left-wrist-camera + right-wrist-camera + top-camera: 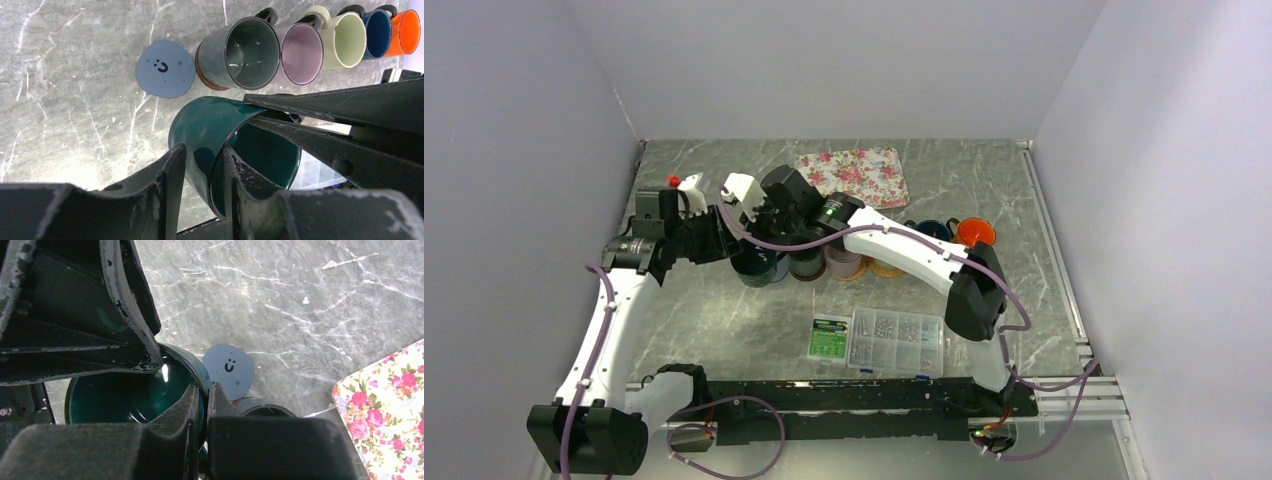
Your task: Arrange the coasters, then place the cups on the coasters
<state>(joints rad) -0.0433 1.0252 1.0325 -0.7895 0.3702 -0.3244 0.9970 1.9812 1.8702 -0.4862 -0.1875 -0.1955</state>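
The left claw (204,150) stands part open astride the rim of the teal cup (210,125), one finger inside and one outside, with a gap showing on the outer side. The right claw (204,390) is pinched tight on the same rim at another spot, one finger in the bowl and one on the outer wall. The teal cup hangs between both claws over the left part of the surface (724,330), at the left end of the cup row. It is just beside the blue coaster (166,69) and not on it; whether it touches the surface I cannot tell. Next along stands the grey cup (250,55) on a brown coaster (200,70), then the mauve cup (300,52), cream cup (345,40), navy cup (377,32) and orange cup (407,31), running toward the right edge. A tray (854,175) lies by the far edge, a box (896,342) by the near edge.
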